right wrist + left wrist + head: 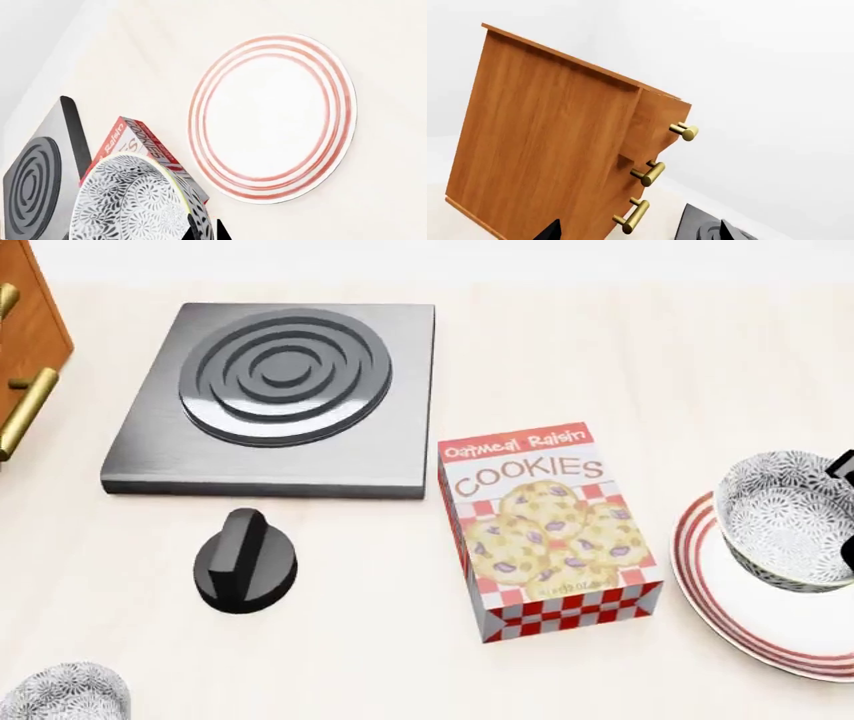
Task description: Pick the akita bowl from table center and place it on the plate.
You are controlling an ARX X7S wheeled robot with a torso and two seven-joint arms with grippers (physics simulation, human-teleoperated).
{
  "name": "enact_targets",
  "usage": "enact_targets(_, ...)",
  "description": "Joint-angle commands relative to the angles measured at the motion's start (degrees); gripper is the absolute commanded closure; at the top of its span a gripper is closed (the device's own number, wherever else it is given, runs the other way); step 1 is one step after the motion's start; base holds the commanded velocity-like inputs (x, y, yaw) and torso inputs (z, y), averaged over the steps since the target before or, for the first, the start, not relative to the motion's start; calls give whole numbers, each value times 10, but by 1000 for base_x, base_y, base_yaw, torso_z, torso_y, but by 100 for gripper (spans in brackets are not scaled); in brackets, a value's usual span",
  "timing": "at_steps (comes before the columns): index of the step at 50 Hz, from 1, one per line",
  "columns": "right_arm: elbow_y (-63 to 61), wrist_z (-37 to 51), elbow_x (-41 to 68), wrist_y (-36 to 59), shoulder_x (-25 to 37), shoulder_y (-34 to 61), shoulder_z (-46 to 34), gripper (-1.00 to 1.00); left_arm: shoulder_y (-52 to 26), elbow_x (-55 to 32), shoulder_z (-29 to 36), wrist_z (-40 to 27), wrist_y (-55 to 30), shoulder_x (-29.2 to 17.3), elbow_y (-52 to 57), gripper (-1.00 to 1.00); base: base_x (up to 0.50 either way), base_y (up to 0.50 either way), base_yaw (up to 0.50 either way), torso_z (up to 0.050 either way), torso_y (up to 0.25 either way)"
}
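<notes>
My right gripper (pixel 203 234) is shut on the rim of the akita bowl (pixel 130 202), a deep bowl with black-and-white speckled flowers; one finger is inside the rim and one outside. In the head view the akita bowl (pixel 787 515) hangs tilted over the left part of the plate (pixel 747 625), a wide white plate with red rings. The right wrist view shows the whole plate (pixel 273 117) bare, with the bowl held off it. My left gripper (pixel 637 235) is open and holds nothing; it points at a wooden cabinet and does not show in the head view.
A cookies box (pixel 547 525) lies just left of the plate. Behind it sits a grey hob (pixel 280 395), with a black knob (pixel 247 560) in front. A second speckled bowl (pixel 60 695) is at the front left. The wooden cabinet (pixel 554 140) with brass handles (pixel 650 172) stands at the far left.
</notes>
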Motion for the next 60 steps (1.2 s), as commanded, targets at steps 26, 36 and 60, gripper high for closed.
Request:
enact_targets(26,85,-84,-66,-27,21,96,-42,100,-1,-33,-7,-4,5,-3,-6,-100,0,0,0,0,-53)
enact_targets(36,149,-151,-125,-53,34,123,-67,100,11,-30,-15,5,18,-3,-5,-100,0,0,0,0,-113)
enact_targets(60,150,-160,-128,-51,32,133,-77,100,12,-24,-12,0,28,-4,0,-100,0,0,0,1,-145)
